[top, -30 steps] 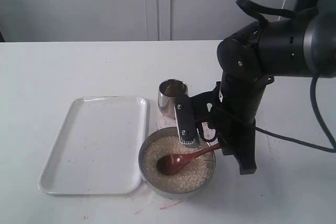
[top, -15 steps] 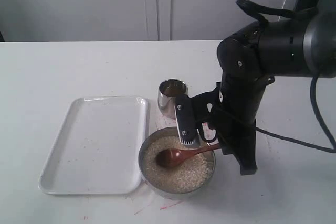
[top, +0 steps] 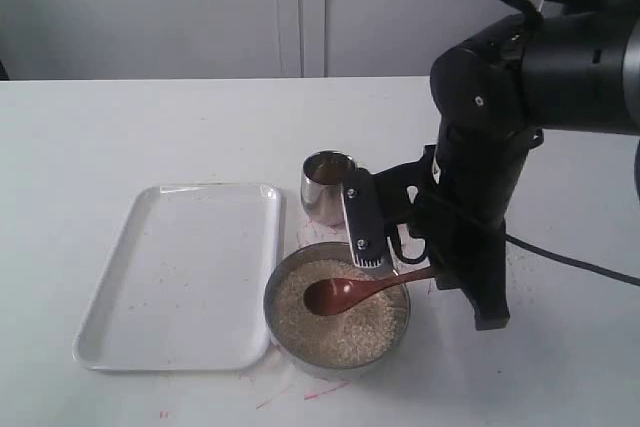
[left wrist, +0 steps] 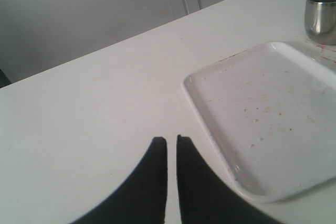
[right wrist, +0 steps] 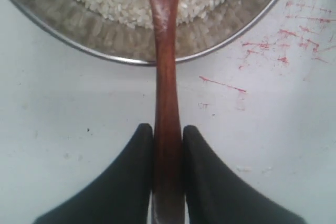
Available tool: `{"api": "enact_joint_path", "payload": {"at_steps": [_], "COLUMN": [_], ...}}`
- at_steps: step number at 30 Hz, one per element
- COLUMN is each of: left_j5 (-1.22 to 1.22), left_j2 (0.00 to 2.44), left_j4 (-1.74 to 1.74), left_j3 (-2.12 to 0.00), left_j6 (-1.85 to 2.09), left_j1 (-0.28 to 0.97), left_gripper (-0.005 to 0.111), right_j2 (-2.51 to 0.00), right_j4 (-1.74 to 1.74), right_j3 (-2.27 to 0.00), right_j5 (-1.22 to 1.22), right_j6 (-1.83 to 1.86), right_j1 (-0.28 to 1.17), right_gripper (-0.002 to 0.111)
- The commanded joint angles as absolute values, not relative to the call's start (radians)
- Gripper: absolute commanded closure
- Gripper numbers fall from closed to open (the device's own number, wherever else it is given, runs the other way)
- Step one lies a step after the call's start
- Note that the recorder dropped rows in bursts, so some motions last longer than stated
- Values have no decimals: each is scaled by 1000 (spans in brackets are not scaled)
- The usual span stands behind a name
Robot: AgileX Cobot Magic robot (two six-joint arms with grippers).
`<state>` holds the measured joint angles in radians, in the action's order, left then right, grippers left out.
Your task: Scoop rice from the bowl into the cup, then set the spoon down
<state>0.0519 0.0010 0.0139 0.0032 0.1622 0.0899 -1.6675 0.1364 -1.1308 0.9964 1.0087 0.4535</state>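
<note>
As I watch the exterior view, the right gripper (top: 418, 267) pinches the handle of the spoon (top: 345, 294). The spoon's head lies over the rice (top: 340, 335) in the bowl (top: 274, 322), and the cup (top: 325, 187) stands just behind, beside the tray (top: 175, 277). On the left wrist view, the left gripper (left wrist: 171, 145) is pressed nearly together, holding nothing. On the right wrist view, both fingers (right wrist: 137, 150) clamp the handle, which crosses the bowl's rim.

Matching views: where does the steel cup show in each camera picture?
Exterior: the cup stands just behind the bowl, by the white tray's far right corner.
Left wrist: the cup sits partly cut off at the picture's edge, just past a corner of the white tray.
Right wrist: not in it; only bowl, spoon and table show.
Shared landmark: the white tray, in the exterior and left wrist views.
</note>
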Motion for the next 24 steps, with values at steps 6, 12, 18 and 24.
{"api": "enact_joint_path", "payload": {"at_steps": [6,12,18,24], "left_j5": [46,46,46,46], "left_j2": [0,0,0,0], "left_j4": [9,9,9,9], "left_j3": [0,0,0,0], "left_j6": [164,164,164,164], "left_j1": [93,93,93,93], "left_gripper": [92,92,92,92], "right_j2": [-1539,-1520,-1520,-1563], "right_j4": [154,432,555,777], "right_j3": [-1127,-1127,-1127,-1127], "right_j5": [1060,1221,1221,1221], "right_j6": [867,603,439,256], "right_j1": [473,622,795,889], "right_gripper": [108,108,108,108]}}
